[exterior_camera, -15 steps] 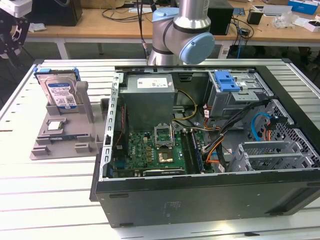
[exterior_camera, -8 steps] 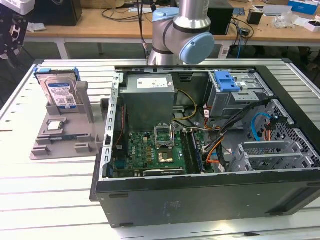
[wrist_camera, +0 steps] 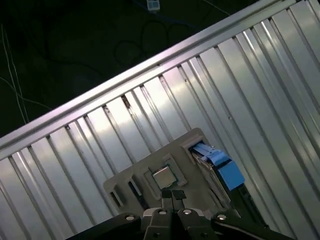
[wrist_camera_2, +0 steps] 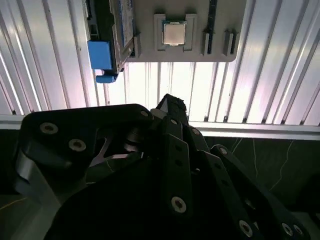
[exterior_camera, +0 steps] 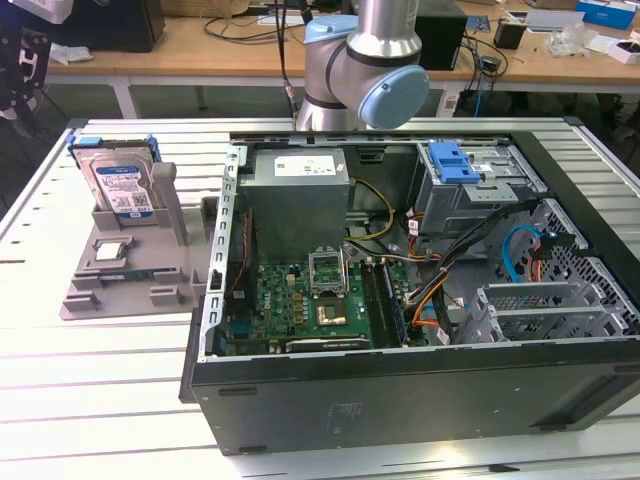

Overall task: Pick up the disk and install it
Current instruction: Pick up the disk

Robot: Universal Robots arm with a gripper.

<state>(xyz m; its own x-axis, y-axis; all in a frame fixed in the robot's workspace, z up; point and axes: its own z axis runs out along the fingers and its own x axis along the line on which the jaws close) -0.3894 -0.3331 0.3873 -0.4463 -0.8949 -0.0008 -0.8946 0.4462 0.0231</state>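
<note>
Item: my claw (wrist_camera: 173,193), fingers pressed together, gripping nothing, above the grey fixture (exterior_camera: 140,290).
Item: disk (exterior_camera: 120,185), upright in that fixture, at ten o'clock from the open computer case (exterior_camera: 400,390) in the exterior view.
Item: processor chip (exterior_camera: 112,250), flat, near the disk.

1. It looked like a robotics lab or electronics workshop: an industrial arm (exterior_camera: 372,60) stood at a ribbed aluminium table (exterior_camera: 100,370).
2. An opened computer case (exterior_camera: 400,395) lay there, its motherboard (exterior_camera: 300,300) bare.
3. Wooden benches (exterior_camera: 200,45) behind carried cables (exterior_camera: 238,22) and boxes (exterior_camera: 606,12).
</note>
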